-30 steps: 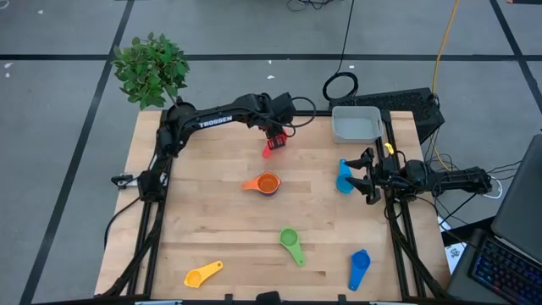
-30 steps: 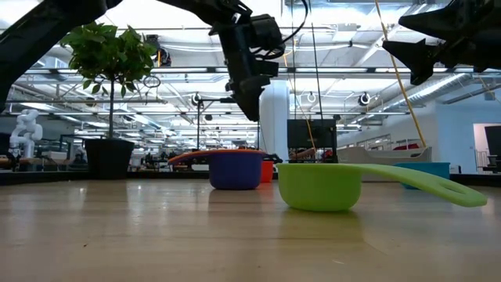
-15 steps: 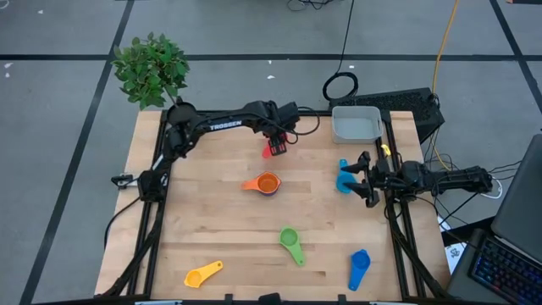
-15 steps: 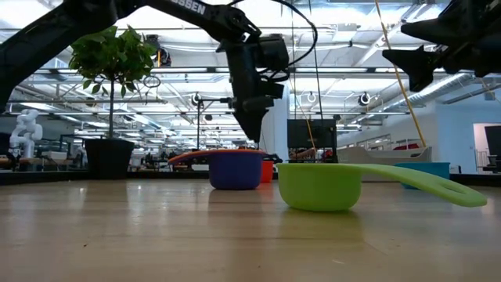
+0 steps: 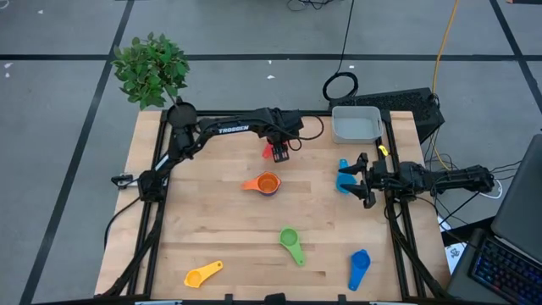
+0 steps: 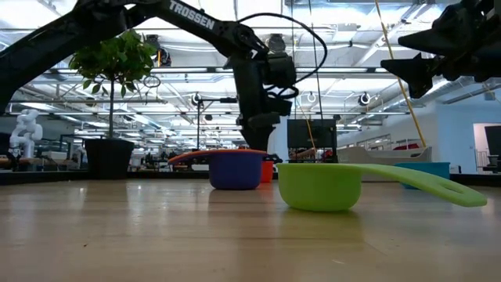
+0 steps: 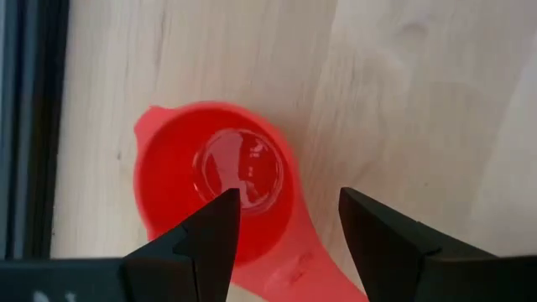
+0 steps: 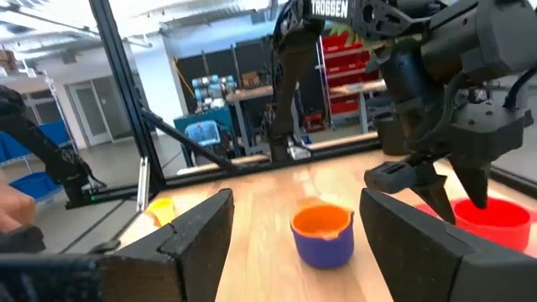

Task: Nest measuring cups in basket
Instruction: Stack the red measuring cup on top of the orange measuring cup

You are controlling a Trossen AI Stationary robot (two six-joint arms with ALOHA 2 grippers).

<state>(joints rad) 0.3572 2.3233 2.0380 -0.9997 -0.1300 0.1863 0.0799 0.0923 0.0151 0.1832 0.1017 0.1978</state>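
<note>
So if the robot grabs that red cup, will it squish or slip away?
Probably no squishing: the red cup looks like stiff, shiny plastic. That smooth rim might slip between the left gripper fingers. It sits flat and upright, so it likely slides rather than rolls.

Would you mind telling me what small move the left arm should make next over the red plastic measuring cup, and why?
Probably lower a little and close. The left gripper hovers open directly above the red plastic measuring cup, one finger over its bowl and the other outside the wall near the handle, so the rim sits between them. The cup rests alone on the wooden table, apart from the grey plastic basket.
</note>
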